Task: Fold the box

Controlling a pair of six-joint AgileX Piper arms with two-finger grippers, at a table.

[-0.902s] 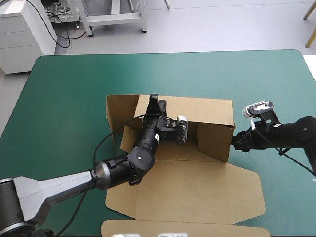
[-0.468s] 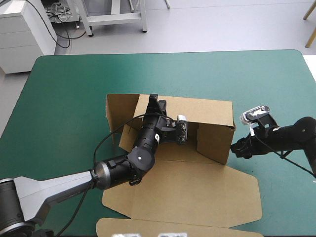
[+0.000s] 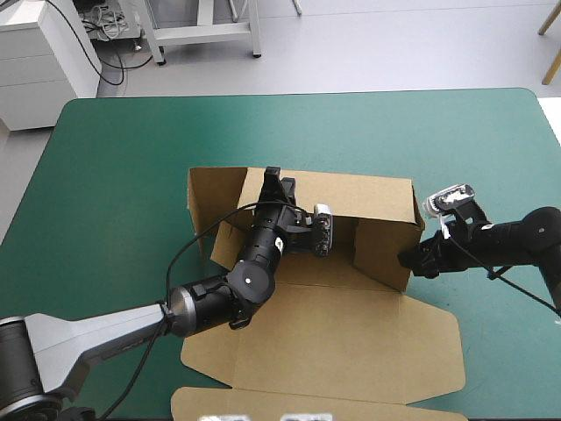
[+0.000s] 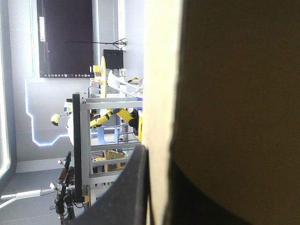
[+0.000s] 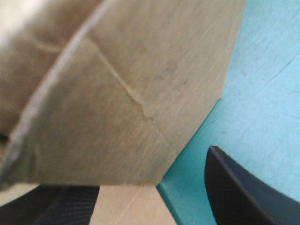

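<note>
While the left fingers (image 4: 125, 190) pinch the raised back wall of the brown box (image 3: 368, 333), seemingly to keep it upright, the right fingers (image 5: 243, 192) stand apart at its end wall, that wall's lower corner between them on the teal-green table (image 3: 114, 193), probably ready to press it inward.

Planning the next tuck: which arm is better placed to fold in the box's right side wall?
Right, probably. The right gripper is open at the right side wall of the box, a finger on either side of its corner. The left gripper is busy, shut on the far wall.
</note>
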